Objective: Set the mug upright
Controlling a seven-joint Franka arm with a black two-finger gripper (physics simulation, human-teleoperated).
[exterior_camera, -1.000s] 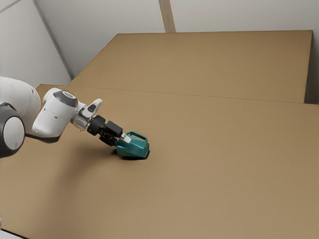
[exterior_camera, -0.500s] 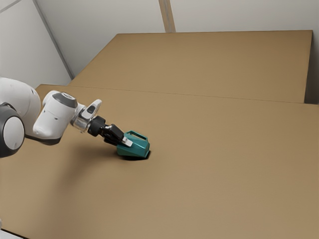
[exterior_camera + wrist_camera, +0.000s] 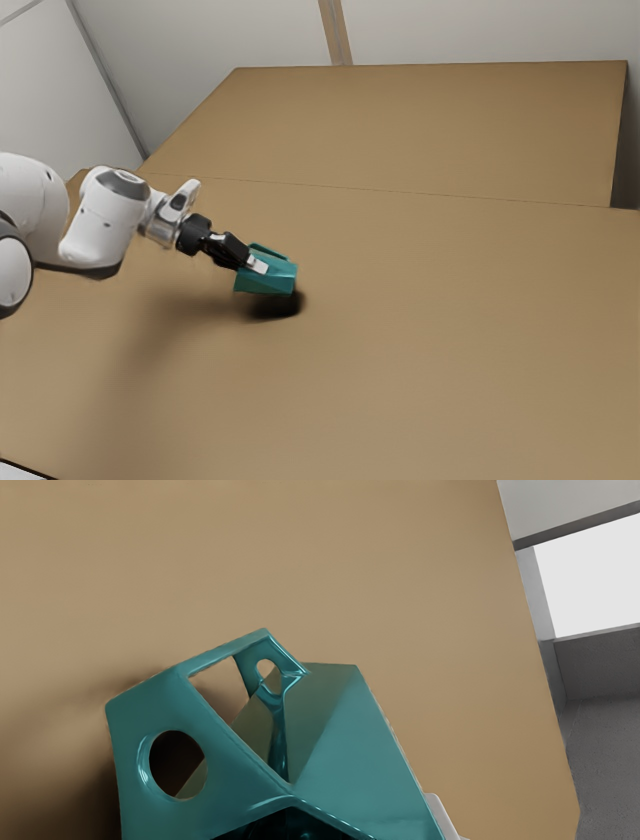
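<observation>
Mug (image 3: 360,760) partly outside wrist view

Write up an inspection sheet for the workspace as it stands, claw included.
Surface: tan tabletop, thin seam across it, dark shadow below the mug.
Job's things: teal mug, off the tabletop, tipped over, not upright; mouth toward the claw, handle on its upper side in the exterior view.
Clutter: nothing seen.
Claw: shut on the mug, holding it up.
Cables: nothing seen.
Surroundings: pale wall with a brown strip behind the table.
</observation>
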